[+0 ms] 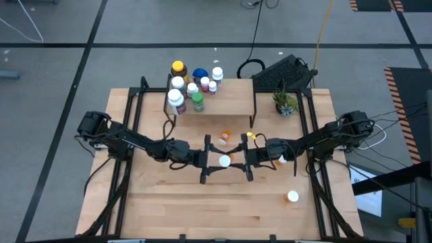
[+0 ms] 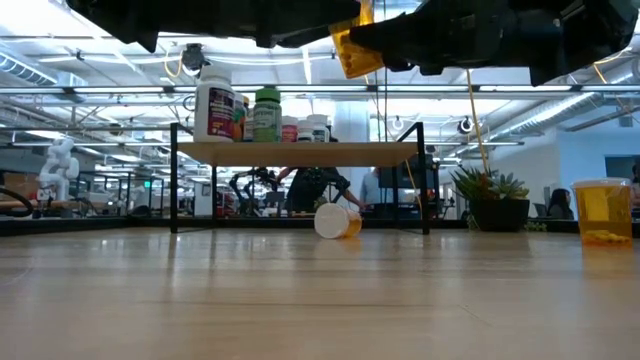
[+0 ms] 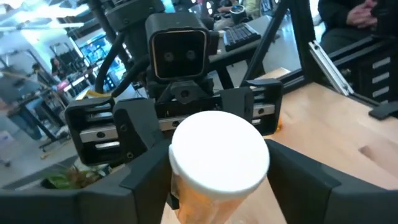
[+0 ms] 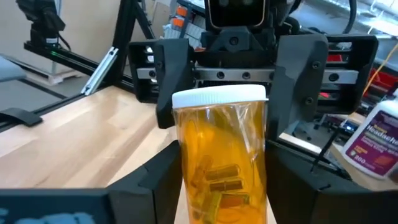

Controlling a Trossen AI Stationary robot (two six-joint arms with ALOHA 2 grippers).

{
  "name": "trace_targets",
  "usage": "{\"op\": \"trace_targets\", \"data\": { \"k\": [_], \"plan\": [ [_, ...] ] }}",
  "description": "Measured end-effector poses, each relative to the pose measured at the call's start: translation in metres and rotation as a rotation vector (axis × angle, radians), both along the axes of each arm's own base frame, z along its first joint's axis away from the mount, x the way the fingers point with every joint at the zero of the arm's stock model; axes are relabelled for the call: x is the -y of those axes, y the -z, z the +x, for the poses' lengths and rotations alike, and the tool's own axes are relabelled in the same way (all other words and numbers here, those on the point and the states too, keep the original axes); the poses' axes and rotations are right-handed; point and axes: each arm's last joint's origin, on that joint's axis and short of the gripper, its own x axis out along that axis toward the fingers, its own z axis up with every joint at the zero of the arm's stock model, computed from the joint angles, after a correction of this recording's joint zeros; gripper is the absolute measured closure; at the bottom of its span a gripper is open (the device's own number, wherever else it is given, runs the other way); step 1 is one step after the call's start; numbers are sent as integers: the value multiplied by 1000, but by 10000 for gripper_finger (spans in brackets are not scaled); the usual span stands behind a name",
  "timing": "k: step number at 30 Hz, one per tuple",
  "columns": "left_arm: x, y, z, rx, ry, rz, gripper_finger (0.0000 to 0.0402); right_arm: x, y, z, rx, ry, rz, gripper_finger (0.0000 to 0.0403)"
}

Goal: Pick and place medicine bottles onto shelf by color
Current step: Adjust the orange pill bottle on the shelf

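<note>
An orange bottle (image 4: 221, 155) is held between the right hand (image 1: 248, 160) and left hand (image 1: 206, 162), only the right apparently closed on it; mistimed release could drop it.

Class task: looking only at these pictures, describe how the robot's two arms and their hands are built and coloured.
Both arms are dark, almost black, jointed segments with black cables along them. The left hand and right hand each end in two flat, angular black fingers on a wide crossbar. The wrist views show silver metal rails on each crossbar and a boxy black camera housing with two round lenses above.
</note>
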Motion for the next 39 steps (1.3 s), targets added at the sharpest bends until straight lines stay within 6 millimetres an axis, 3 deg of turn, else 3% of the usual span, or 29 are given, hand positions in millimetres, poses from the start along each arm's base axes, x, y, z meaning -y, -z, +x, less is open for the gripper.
{"op": "trace_targets", "data": {
  "k": [4,7,15,19,25,31,39],
  "plan": [
    [-1,0,0,1,-7,-29,187,1,0,0,-6,26,34,204],
    [-1,1,0,-12,-16,-12,205,2,2,0,-20,74,44,169],
    [-3,10,-1,-102,-81,21,185,2,4,-6,-118,192,81,78],
    [-7,20,-3,-206,-106,15,186,1,-4,-14,-150,219,146,72],
    [-9,34,-8,-389,-79,-182,190,1,-3,-14,-301,260,276,71],
    [-5,36,-10,-393,-79,-196,187,-13,6,7,-365,240,276,71],
    [-5,35,-9,-373,-82,-204,186,-28,-7,16,-311,183,193,71]
  ]
}}
